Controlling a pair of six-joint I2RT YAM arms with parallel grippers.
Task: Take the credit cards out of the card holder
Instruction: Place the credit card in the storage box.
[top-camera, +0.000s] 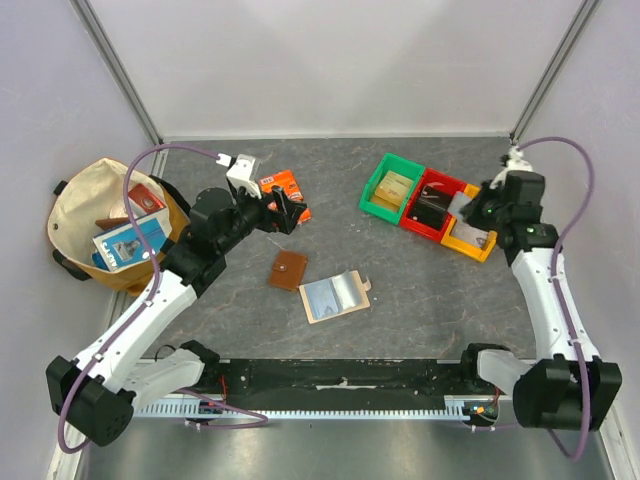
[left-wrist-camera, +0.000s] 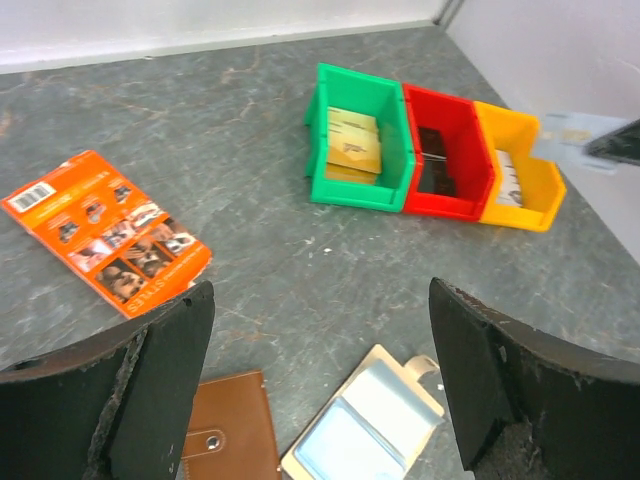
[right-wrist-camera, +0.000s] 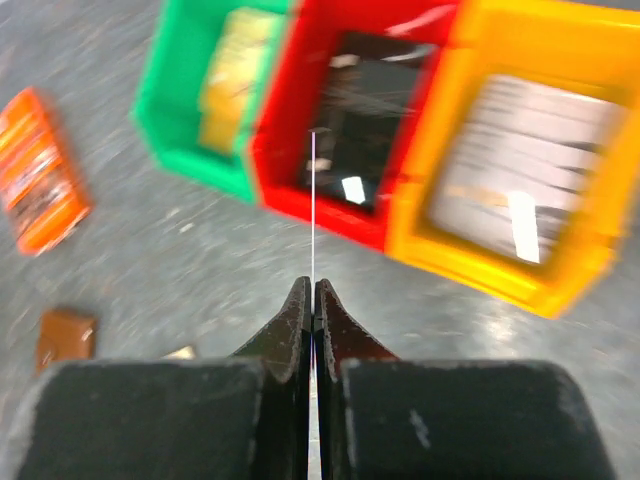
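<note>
The cream card holder (top-camera: 336, 296) lies open on the table, pale blue lining up; it also shows in the left wrist view (left-wrist-camera: 365, 430). My right gripper (top-camera: 470, 207) is shut on a thin card, seen edge-on as a pale line (right-wrist-camera: 313, 200) sticking out past the fingertips (right-wrist-camera: 300, 300). It holds the card above the yellow bin, just right of the red bin (right-wrist-camera: 300, 150), which holds a black card (right-wrist-camera: 365, 120). My left gripper (top-camera: 285, 210) is open and empty, raised above the table beyond the holder (left-wrist-camera: 320, 300).
A brown wallet (top-camera: 289, 270) lies just left of the holder. An orange packet (top-camera: 288, 192) lies under the left gripper. Green (top-camera: 376, 183), red (top-camera: 441, 178) and yellow (top-camera: 468, 248) bins stand in a row at the back right. A beige bag (top-camera: 75, 215) of items sits at the far left.
</note>
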